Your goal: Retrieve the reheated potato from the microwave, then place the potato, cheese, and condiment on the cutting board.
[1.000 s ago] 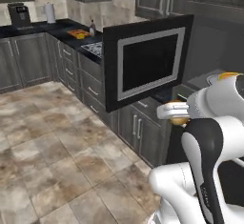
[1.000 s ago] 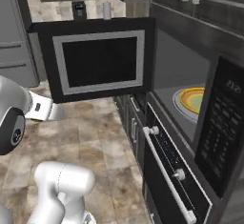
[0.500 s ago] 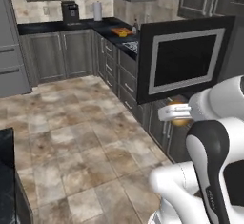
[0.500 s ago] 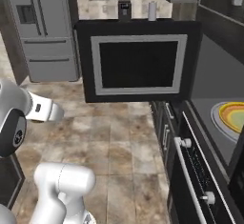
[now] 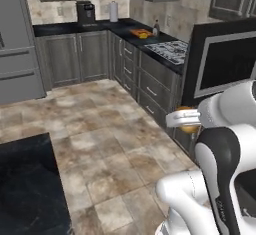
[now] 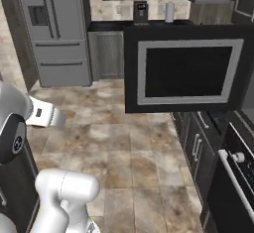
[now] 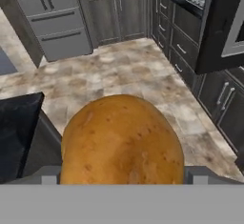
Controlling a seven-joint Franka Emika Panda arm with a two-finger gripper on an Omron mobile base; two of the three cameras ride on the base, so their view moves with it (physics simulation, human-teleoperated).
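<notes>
The potato (image 7: 122, 141) is out of the microwave (image 6: 186, 68), whose door hangs open, and sits grasped in the gripper (image 5: 186, 120) beside that door. Carrying it to the cutting board, plus cheese and condiment, looks left to do.

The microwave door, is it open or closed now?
Open. In the right base view the microwave door is swung out over the floor, its dark glass panel facing the camera, away from the cabinet run at the right.
</notes>
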